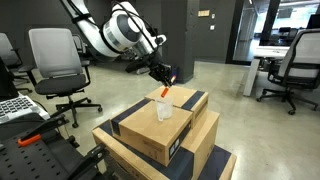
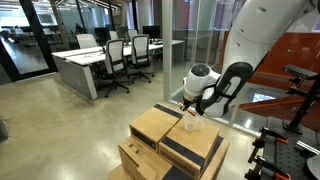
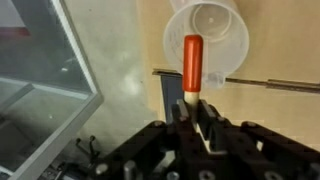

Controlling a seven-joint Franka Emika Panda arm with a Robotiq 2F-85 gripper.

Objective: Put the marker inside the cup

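An office: desks [image 2: 85,62], swivel chairs [image 1: 55,60], glass partitions [image 2: 40,25].

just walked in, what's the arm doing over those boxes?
The Franka arm's gripper is shut around the middle of a red-orange marker. In the wrist view, one end of the marker lines up with the open mouth of a clear plastic cup. The cup stands upright on the top cardboard box. In both exterior views the gripper hangs just over the cup. The marker is not released yet, so it isn't in the cup.

Even, bright indoor light; soft, slightly blurred wrist view
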